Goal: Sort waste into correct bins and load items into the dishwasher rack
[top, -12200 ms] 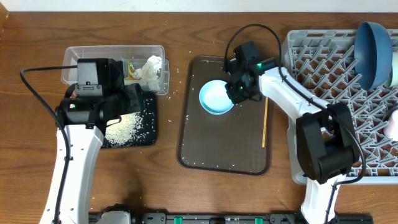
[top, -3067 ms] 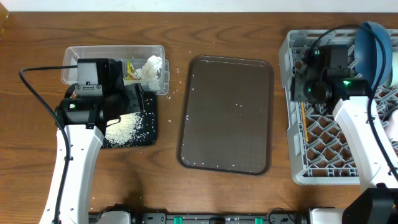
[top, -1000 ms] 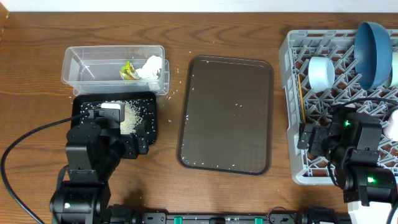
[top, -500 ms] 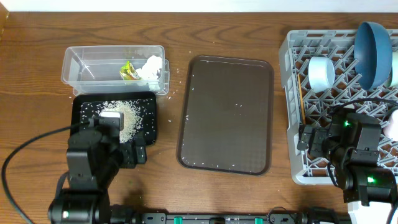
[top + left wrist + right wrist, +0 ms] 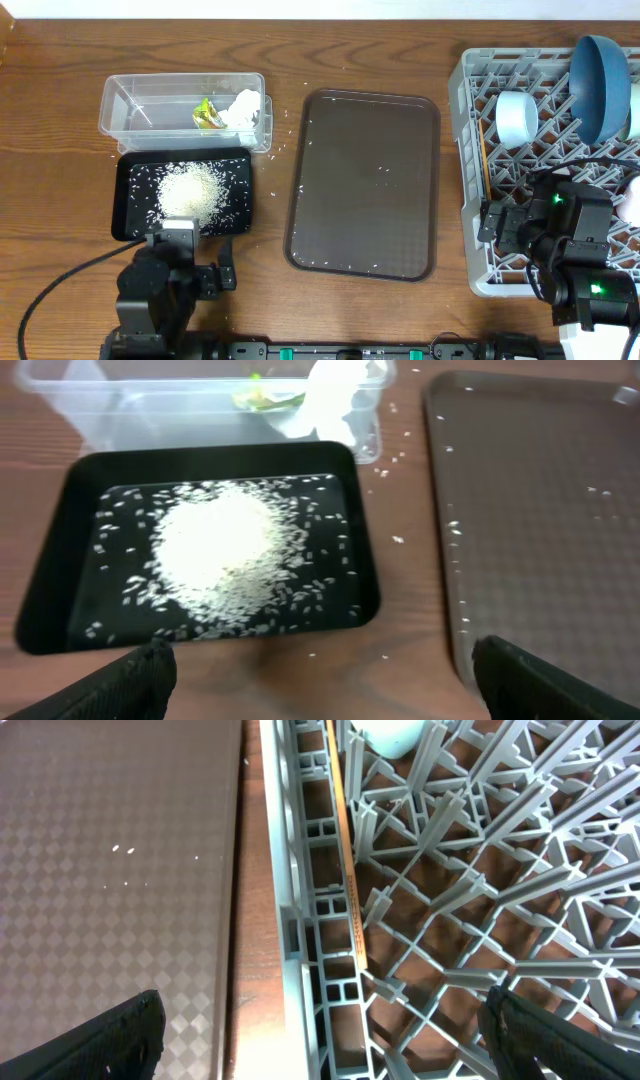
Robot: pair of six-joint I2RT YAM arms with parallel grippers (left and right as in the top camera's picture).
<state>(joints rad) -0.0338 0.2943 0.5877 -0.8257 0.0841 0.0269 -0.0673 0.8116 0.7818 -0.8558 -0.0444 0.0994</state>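
The clear tub (image 5: 140, 105) holds a crumpled napkin (image 5: 243, 106) and a yellow-green wrapper (image 5: 207, 113). A heap of rice (image 5: 190, 188) lies in the black tray (image 5: 128, 200). Just short of that tray's near edge, my left gripper (image 5: 320, 695) hangs open and empty over bare wood. The grey rack (image 5: 462, 150) carries the dark-blue bowl (image 5: 600, 85), a pale bowl (image 5: 517, 115), a pinkish cup (image 5: 632, 200) and the chopstick (image 5: 347, 860) along its left wall. My right gripper (image 5: 325, 1045) stands open above the rack's front-left corner, holding nothing.
The brown serving tray (image 5: 365, 185) lies between the bins and the rack, with a few stray rice grains on it. More grains are scattered on the wood round the black tray. A second pale bowl (image 5: 634, 110) shows at the rack's right edge.
My left arm has drawn back toward the table's near edge, uncovering the black tray and the rice heap. The right arm has not moved.
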